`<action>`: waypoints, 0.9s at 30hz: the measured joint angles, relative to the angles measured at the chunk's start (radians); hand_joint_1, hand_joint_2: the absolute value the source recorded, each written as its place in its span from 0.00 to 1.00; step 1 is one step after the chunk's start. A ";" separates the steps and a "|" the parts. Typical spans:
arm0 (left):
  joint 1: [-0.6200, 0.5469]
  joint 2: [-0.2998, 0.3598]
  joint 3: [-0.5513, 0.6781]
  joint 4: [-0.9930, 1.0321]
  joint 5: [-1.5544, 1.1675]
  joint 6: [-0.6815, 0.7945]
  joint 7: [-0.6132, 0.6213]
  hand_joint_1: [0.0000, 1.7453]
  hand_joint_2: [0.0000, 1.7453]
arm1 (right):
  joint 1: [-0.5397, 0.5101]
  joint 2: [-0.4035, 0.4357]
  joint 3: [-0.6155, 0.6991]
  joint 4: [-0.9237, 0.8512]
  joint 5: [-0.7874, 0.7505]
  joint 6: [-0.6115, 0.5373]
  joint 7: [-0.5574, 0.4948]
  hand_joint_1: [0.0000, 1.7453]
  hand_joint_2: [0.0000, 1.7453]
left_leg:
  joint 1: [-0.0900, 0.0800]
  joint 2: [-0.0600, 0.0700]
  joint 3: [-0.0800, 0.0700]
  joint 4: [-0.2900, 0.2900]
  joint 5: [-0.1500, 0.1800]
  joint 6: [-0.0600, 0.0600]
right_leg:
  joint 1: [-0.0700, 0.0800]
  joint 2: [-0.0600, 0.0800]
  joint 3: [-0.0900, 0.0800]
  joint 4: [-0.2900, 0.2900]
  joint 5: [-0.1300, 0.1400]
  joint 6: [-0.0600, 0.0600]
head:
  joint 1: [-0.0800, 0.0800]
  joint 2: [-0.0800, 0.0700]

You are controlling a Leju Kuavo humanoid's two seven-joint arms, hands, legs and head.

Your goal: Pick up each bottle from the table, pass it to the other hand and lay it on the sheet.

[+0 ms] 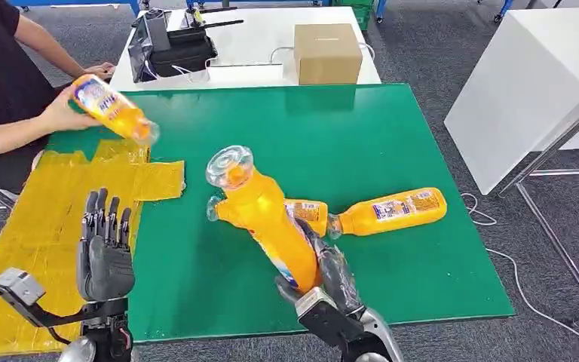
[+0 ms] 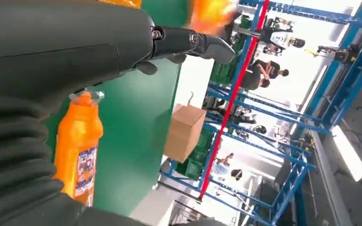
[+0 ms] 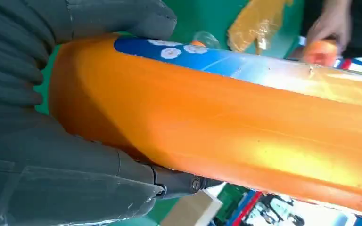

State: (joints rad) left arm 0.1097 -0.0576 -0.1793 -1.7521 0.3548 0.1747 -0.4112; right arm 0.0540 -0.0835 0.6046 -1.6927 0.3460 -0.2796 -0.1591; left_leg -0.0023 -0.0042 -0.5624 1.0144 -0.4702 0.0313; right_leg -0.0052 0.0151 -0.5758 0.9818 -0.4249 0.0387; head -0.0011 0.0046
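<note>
My right hand grips an orange bottle by its lower body and holds it tilted above the green mat, clear cap pointing up and to the left. In the right wrist view the fingers wrap around this bottle. Two more orange bottles lie on the mat behind it: one in full sight, the other partly hidden. My left hand is raised and holds nothing, fingers apart and pointing up, by the edge of the yellow sheet. The left wrist view shows its fingers and an orange bottle.
A person at the far left holds another orange bottle over the sheet's far end. Behind the mat, a white table carries a cardboard box and a black bag. To the right stand a white cabinet and a metal frame.
</note>
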 measured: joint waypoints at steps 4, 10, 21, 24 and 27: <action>0.010 -0.006 -0.001 -0.010 0.002 0.002 0.000 0.00 1.00 | 0.015 0.000 -0.009 -0.033 -0.003 0.000 -0.002 1.00 1.00 | 0.000 0.000 0.000 0.000 0.001 0.001 | 0.000 0.000 0.000 0.000 0.001 0.000 | 0.000 0.000; 0.012 -0.010 -0.007 -0.014 0.003 -0.014 0.003 0.00 1.00 | 0.020 0.000 -0.011 -0.050 -0.012 0.000 -0.003 1.00 1.00 | 0.000 0.000 0.000 0.000 0.001 0.000 | 0.000 0.000 0.000 0.000 0.001 0.000 | 0.000 0.000; -0.018 -0.008 -0.158 -0.008 -0.012 -0.146 0.037 0.00 1.00 | -0.166 0.015 0.045 0.079 -0.021 0.160 0.132 1.00 1.00 | 0.000 0.000 0.000 0.000 0.002 0.001 | 0.000 0.000 0.001 0.000 0.001 0.001 | 0.000 0.000; -0.022 -0.005 -0.184 -0.006 0.034 -0.207 0.052 0.00 1.00 | -0.217 0.022 0.091 0.137 -0.001 0.202 0.164 1.00 1.00 | 0.000 0.000 0.000 0.000 0.002 0.001 | 0.000 0.000 0.000 0.001 0.001 0.001 | -0.001 0.000; -0.024 0.001 -0.196 -0.005 0.048 -0.224 0.054 0.00 1.00 | -0.240 0.023 0.117 0.169 0.005 0.210 0.174 1.00 1.00 | 0.000 -0.001 -0.001 0.000 0.002 0.001 | 0.000 -0.001 0.000 0.001 0.001 0.001 | -0.001 0.000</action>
State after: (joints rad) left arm 0.0852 -0.0564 -0.3750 -1.7567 0.4025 -0.0492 -0.3574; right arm -0.1864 -0.0607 0.7218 -1.5236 0.3506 -0.0698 0.0153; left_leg -0.0019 -0.0048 -0.5631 1.0144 -0.4685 0.0321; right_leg -0.0048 0.0140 -0.5758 0.9826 -0.4241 0.0392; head -0.0019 0.0046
